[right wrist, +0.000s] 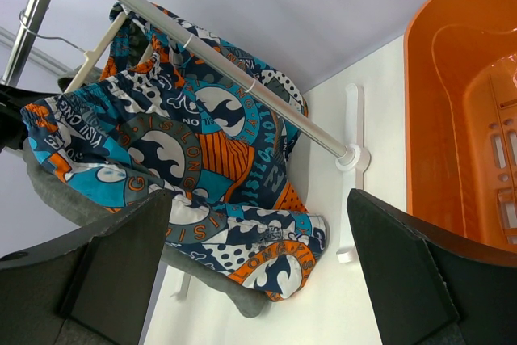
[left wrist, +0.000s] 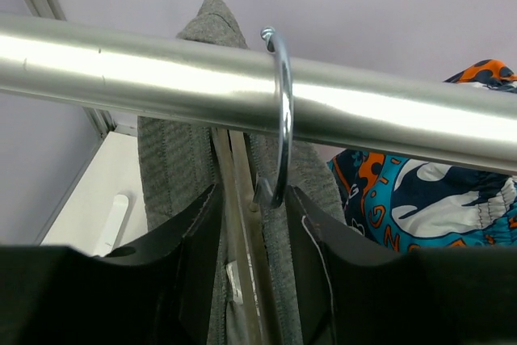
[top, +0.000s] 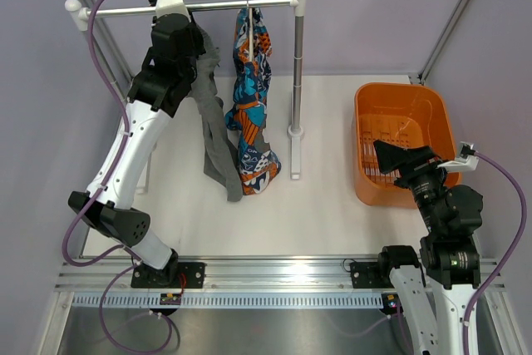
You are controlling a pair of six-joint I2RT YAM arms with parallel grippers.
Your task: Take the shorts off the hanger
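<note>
Along the far edge of the white table [top: 332, 222] stands one clothes rack of silver metal tube, with two garments side by side on its single horizontal rail [top: 216, 7]. One garment is the shorts [top: 253, 114], floppy cloth in a busy print of teal, orange, white and black, hanging in long folds near the rail's right end, just beside the upright post [top: 297, 81]. They drape over the hanger [right wrist: 93, 52], a thin cream-white frame with a small wire hook over the rail. The other is a plain grey knit garment [top: 212, 130], touching the shorts on their left, on a second hanger with a rounded metal hook [left wrist: 283, 103]. There are two robot arms, white and black. The left gripper [left wrist: 252, 195] sits just under the rail, its two black fingers set close on either side of the second hanger's neck; whether they press it cannot be told. The right gripper [right wrist: 258, 199] hovers near the table's right edge, by one orange plastic basket [top: 361, 130], its two fingers spread wide and holding nothing
</note>
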